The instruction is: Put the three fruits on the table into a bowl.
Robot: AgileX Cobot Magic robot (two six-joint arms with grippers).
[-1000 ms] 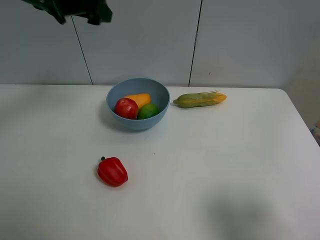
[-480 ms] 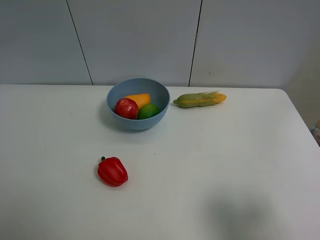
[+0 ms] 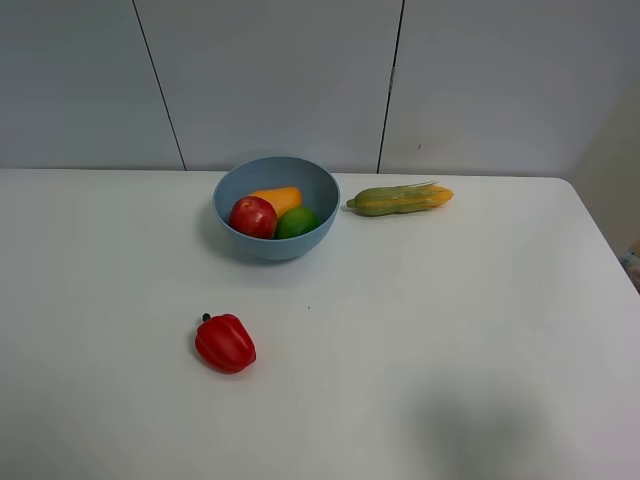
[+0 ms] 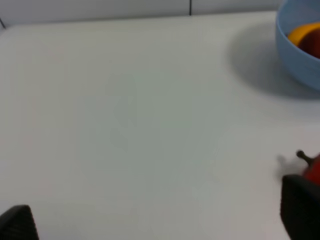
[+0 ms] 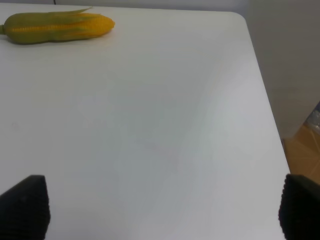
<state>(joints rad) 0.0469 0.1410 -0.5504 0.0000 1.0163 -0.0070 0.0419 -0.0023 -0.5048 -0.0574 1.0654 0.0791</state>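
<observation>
Left tool [image 4: 160,225] spread wide over bare white tabletop [image 4: 130,115], holding nothing; only two dark fingertips [image 4: 17,225] poking in at the corners of the wrist view. Right tool [image 5: 160,210] likewise gaping, empty, dark fingertips [image 5: 25,205] far apart above plain tabletop [image 5: 150,125]. Neither tool visible from the high camera.

Out past the left tool: stem and a sliver of the red bell pepper [image 4: 312,167] beside one fingertip, and farther on the light blue bowl [image 4: 295,60], cut off by the frame edge, orange and red peeking over the rim. Out past the right tool: corn cob [image 5: 57,27] lying flat toward the far edge.

From the high camera, bowl [image 3: 268,247] toward the back of the tabletop [image 3: 430,330], all three fruits inside. Pomegranate [image 3: 253,217] on the left, lime [image 3: 297,222] just beside it on the right, mango [image 3: 279,198] tucked behind, touching both. Corn cob [image 3: 399,199] just right of the bowl, apart from it. Bell pepper [image 3: 225,343] alone nearer the front, well clear of the bowl.
</observation>
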